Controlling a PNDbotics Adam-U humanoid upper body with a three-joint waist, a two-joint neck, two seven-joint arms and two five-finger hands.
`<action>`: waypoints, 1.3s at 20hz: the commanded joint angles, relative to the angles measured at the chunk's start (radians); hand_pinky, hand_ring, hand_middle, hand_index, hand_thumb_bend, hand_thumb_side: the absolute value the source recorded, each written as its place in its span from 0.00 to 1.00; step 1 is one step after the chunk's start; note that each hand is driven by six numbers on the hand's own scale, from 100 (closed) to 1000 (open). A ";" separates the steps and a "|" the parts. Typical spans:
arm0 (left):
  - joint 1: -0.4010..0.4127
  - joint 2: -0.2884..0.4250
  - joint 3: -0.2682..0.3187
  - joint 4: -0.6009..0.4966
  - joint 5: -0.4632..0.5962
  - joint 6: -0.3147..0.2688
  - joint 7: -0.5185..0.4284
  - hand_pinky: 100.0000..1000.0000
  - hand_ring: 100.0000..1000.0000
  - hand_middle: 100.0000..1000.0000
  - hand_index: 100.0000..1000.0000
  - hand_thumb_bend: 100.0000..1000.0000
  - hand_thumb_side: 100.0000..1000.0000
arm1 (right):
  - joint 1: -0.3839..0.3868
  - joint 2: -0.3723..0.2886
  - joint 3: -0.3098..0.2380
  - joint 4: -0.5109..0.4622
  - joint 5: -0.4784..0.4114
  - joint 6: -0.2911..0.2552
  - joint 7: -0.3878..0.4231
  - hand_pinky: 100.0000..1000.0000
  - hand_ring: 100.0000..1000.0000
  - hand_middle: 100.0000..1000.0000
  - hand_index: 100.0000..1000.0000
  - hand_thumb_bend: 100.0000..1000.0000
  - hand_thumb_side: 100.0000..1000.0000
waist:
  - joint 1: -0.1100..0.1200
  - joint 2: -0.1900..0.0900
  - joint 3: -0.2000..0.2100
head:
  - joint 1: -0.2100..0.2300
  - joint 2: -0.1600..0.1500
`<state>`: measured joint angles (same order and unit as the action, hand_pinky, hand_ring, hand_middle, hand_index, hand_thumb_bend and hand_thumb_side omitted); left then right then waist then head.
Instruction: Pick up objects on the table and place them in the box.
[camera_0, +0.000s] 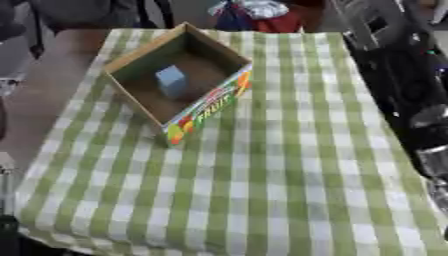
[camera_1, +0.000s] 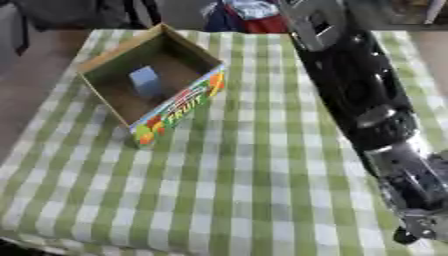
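A pale blue block (camera_0: 171, 80) sits inside the open box (camera_0: 213, 101) on the checked tablecloth (camera_0: 289, 175). The right arm (camera_1: 367, 110) runs down the right side; its robot hand is cut off, grip impossible to tell

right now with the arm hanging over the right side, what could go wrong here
The right arm stretches over the checked tablecloth well away from the box; a sweep back toward the left could knock the box askew. The box sits near the table's far left corner, so a shove might push it toward the edge. The blue block already lies inside, but a tipped box could spill it.
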<state>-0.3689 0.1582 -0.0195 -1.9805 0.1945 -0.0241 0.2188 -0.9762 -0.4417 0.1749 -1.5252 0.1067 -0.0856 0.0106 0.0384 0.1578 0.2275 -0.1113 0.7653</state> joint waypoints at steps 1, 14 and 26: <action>-0.004 0.026 0.013 -0.020 -0.007 -0.001 0.009 0.62 0.59 0.56 0.81 0.08 0.67 | 0.023 -0.060 -0.039 -0.141 -0.131 0.016 -0.040 0.64 0.79 0.84 0.94 0.00 0.29 | 0.000 -0.021 -0.016 | 0.028 0.005; 0.010 0.038 0.029 -0.020 -0.022 -0.004 0.033 0.62 0.61 0.56 0.81 0.07 0.67 | 0.319 -0.116 -0.186 -0.429 -0.363 -0.036 -0.179 0.63 0.78 0.82 0.90 0.00 0.28 | -0.005 -0.025 -0.114 | 0.112 0.005; 0.020 0.048 0.037 -0.020 -0.035 -0.004 0.049 0.62 0.62 0.57 0.81 0.07 0.67 | 0.590 -0.028 -0.280 -0.475 -0.288 -0.117 -0.263 0.61 0.77 0.81 0.85 0.00 0.29 | -0.001 -0.017 -0.182 | 0.175 0.005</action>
<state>-0.3421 0.1841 0.0080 -1.9805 0.1659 -0.0276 0.2632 -0.3786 -0.4672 -0.0895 -1.9785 -0.1991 -0.1913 -0.2481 0.0388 0.1519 0.0454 0.0570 0.7653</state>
